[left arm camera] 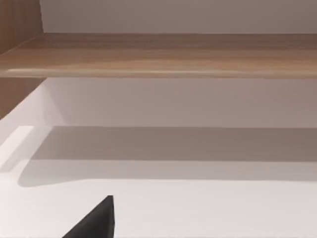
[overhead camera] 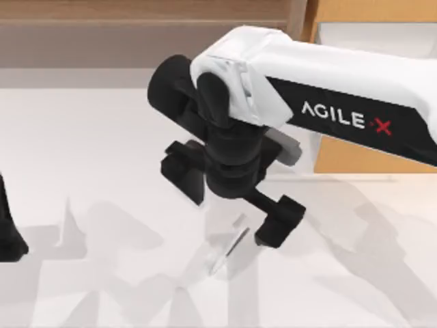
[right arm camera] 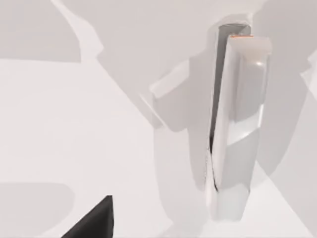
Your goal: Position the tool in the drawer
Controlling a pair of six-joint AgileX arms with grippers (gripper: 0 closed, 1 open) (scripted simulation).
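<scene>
The tool (overhead camera: pixel 229 250) is a slim silvery piece lying flat on the white table, just in front of my right gripper (overhead camera: pixel 232 219). That gripper hangs over it, open, its two black fingers spread wide with nothing between them. The right wrist view shows the tool (right arm camera: pixel 238 124) close up, elongated, with a dark stripe along one edge. The drawer (overhead camera: pixel 355 160) stands at the back right, orange-brown with a white interior (overhead camera: pixel 382 37), partly hidden behind my right arm. My left arm (overhead camera: pixel 7 232) is parked at the table's left edge.
A paler grey-brown wooden shelf unit (overhead camera: pixel 136 34) runs along the back of the table, and the left wrist view looks at its shelf board (left arm camera: pixel 158 54). A patch of light and shadow lies on the table at left.
</scene>
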